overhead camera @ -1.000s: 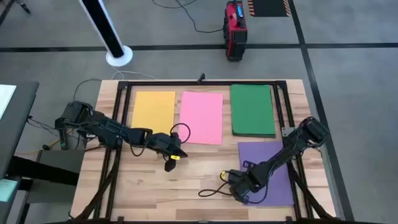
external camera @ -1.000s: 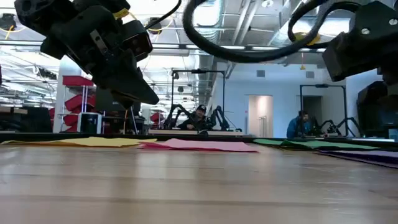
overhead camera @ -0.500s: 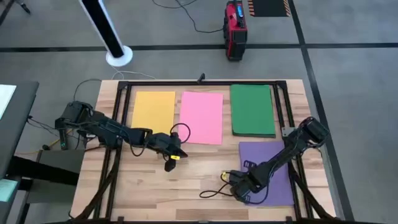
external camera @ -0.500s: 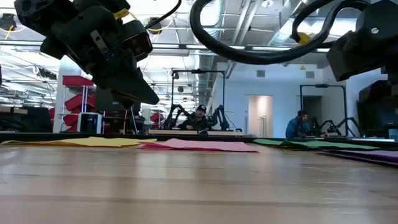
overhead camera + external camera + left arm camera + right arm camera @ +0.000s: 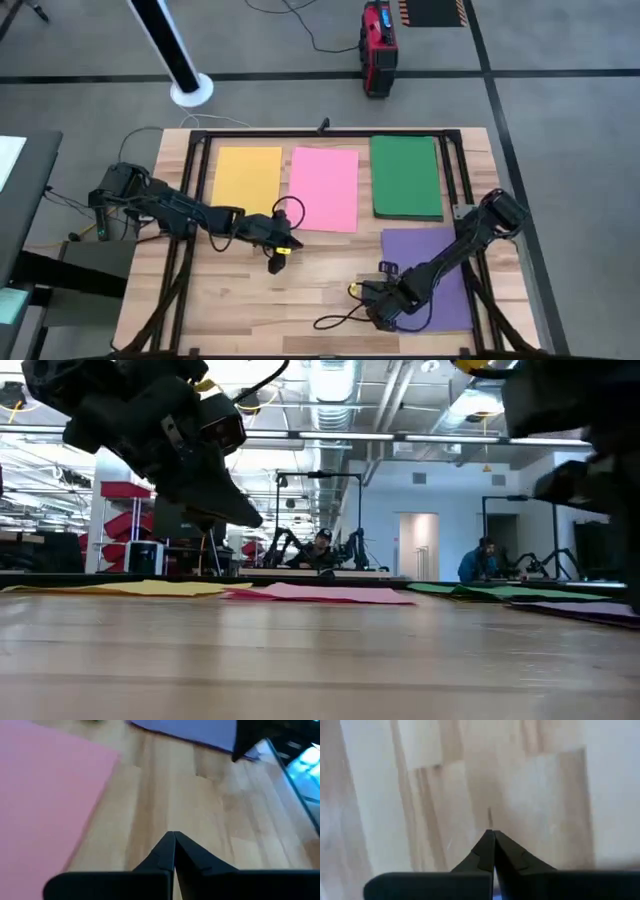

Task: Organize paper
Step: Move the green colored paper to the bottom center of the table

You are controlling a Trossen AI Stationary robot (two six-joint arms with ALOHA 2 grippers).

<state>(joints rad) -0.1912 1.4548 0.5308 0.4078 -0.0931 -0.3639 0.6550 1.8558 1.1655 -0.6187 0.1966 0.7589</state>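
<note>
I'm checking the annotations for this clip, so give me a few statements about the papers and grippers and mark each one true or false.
1. The pink paper lies between the yellow paper and the green paper. True.
2. The left gripper holds a sheet. False: it is shut on nothing, over bare wood.
3. The right gripper is open. False: its fingers meet, shut.
4. The purple paper lies under the right arm. True.

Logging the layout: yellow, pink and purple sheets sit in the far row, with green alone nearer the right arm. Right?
Not quite. The high view shows the green sheet in the far row beside pink and yellow; the purple sheet lies alone nearer the right arm.
</note>
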